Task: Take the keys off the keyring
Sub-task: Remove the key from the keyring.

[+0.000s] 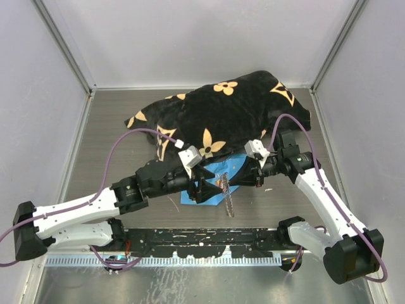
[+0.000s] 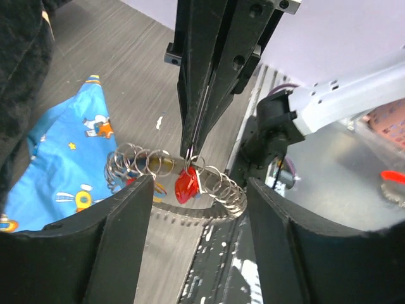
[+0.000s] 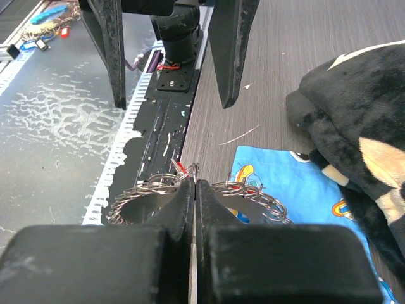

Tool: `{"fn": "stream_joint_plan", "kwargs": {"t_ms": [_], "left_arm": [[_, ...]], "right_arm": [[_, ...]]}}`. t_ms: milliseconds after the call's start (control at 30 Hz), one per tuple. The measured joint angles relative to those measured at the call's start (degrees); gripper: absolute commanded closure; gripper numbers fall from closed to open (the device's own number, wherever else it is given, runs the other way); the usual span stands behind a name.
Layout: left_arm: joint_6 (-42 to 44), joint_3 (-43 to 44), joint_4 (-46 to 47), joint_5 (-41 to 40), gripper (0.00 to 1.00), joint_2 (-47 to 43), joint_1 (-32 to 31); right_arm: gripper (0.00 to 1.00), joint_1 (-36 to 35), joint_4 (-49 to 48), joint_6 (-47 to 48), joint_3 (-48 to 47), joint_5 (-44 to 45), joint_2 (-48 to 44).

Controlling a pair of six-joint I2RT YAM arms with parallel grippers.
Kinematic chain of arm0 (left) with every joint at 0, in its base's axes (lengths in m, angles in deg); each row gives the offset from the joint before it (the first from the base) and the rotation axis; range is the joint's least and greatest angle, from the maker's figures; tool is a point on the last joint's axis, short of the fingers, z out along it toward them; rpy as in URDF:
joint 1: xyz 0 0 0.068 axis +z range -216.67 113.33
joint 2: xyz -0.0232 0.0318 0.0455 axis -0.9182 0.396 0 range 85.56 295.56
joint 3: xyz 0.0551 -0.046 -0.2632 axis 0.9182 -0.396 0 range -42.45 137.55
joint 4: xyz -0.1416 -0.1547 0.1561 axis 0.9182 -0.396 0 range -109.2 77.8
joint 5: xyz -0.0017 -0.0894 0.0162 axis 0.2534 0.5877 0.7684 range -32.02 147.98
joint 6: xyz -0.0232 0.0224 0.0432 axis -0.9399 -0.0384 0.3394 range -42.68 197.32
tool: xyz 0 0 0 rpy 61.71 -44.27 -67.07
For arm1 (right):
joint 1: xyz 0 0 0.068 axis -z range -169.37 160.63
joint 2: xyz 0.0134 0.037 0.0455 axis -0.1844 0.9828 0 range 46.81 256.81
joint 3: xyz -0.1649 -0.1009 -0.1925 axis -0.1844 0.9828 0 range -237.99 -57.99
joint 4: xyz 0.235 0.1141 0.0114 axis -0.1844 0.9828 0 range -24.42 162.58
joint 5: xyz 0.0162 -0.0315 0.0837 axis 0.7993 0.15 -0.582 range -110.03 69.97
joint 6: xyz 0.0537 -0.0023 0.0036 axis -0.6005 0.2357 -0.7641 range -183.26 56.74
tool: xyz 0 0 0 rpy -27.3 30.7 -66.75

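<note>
The keyring (image 2: 136,161) is being pinched by the right tool (image 2: 192,149), whose jaws are being pressed fully together on the thin wire at the top of the loop (no gap is showing between them in the right wrist view). In the overhead view the loop is being shown at centre frame, apparently hanging clear of the desk (image 1: 114,126), just beside the blue cartoon-print cloth (image 2: 60,164) and below the black flower-patterned blanket (image 1: 221,114). The left tool (image 3: 173,101) is being held with its jaws well apart and nothing between them. In its own wrist view its fingers are framing the loop at lower centre, near it but apart from it. A red-headed key (image 2: 185,185) is dangling right under the right tool's pinch. Other keys cannot be made out with certainty.

The ring is being judged light, springy and loose: a coil of fine wire that is likely to sag, swing and twist when pulled. The key is being judged tiny, rigid and slippery along its metal blade. Its plastic head is therefore being judged the better place for a hold, with the flat sides between the pads. The ring itself is being judged best gripped close beside the key, so that the coils are not being stretched.
</note>
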Motion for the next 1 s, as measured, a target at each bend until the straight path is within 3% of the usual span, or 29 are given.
{"fn": "stream_joint_plan", "kwargs": {"t_ms": [333,1000], "left_arm": [[-10.99,-11.65,11.54,-3.30,0.30,-5.40,0.07],[-28.83,-21.84,32.33,-5.79,0.29,-3.63,0.11]], "right_arm": [[0.99,3.06,-2.78,-3.58,1.53,-1.60,-3.43],[0.99,6.47,-7.21,-8.96,2.10,-5.20,-6.40]]}}
